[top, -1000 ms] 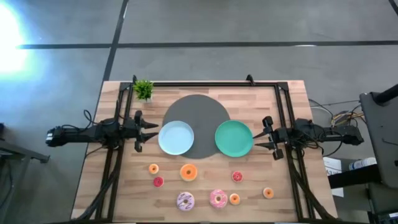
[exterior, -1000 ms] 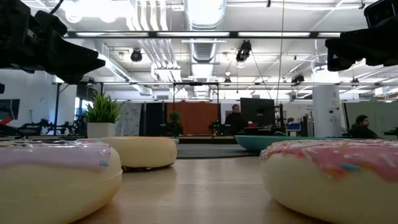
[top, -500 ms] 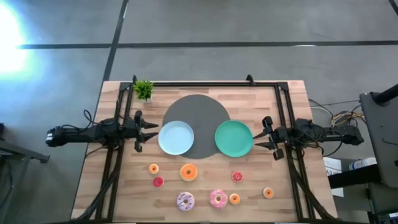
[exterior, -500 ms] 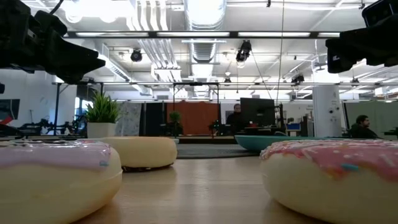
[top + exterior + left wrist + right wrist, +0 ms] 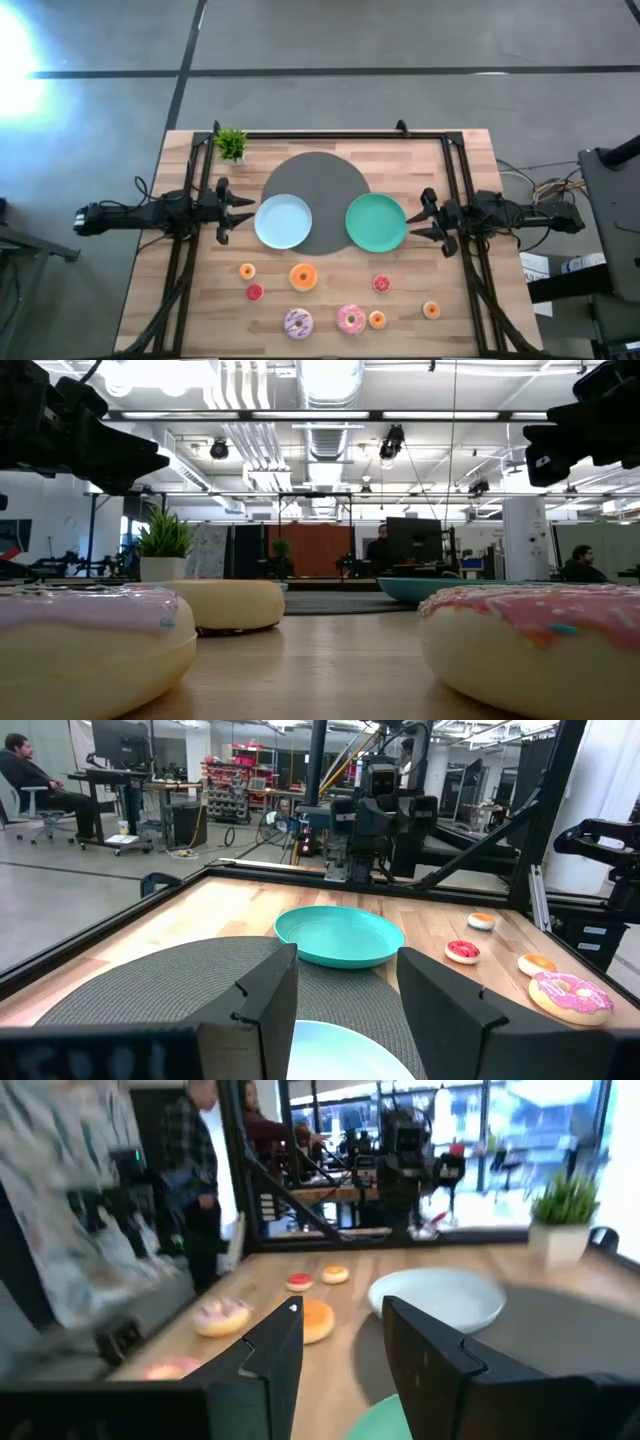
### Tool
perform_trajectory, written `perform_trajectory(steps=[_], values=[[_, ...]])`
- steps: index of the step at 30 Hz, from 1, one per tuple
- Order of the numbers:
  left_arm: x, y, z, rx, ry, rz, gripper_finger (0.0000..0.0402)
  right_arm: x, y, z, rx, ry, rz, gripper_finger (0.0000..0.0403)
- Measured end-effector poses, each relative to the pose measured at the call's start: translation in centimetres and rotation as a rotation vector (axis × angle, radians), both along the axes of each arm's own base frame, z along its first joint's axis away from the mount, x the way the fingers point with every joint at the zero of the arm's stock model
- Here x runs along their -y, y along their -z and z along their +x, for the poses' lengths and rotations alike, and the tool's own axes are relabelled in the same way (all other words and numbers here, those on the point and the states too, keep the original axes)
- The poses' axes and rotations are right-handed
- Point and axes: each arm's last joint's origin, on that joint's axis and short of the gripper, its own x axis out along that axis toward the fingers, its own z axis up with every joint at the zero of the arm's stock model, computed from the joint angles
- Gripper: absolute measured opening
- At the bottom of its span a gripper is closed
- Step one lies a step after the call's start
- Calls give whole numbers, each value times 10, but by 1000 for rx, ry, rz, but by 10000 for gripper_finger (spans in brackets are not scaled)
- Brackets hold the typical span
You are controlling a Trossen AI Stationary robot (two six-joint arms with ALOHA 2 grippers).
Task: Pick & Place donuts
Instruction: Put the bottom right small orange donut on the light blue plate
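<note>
While both arms hang at the bench's (image 5: 200,320) sides, the left pincer (image 5: 236,210) sits just beside the light blue plate (image 5: 283,221) with its fingers partly open and empty, and the right pincer (image 5: 424,219) sits just beside the green plate (image 5: 376,222), likewise partly open and holding nothing. Both plates overlap the grey disc (image 5: 315,175). The donuts lie along the bench's near part, apart from both plates: a small orange one (image 5: 247,271), a small red one (image 5: 255,292), the larger orange one (image 5: 303,277), the white-purple sprinkled one (image 5: 298,323), the pink one (image 5: 351,319), a small orange one (image 5: 377,320), a small red-pink one (image 5: 381,284) and a small orange one (image 5: 431,310). A potted plant (image 5: 231,144) stands at the far left corner
</note>
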Motion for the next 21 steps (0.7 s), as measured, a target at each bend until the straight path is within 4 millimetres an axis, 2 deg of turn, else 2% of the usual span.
perform_trajectory(steps=[9,12,18,21], values=[[0,0,0,0,0,0,147,0,0,0,-131,-23,589,126],[0,0,0,0,0,0,147,1,0,0,-146,16,748,130],[0,0,0,0,0,0,147,4,0,1,-144,100,1027,131],[0,0,0,0,0,0,147,4,0,1,-155,94,1081,127]])
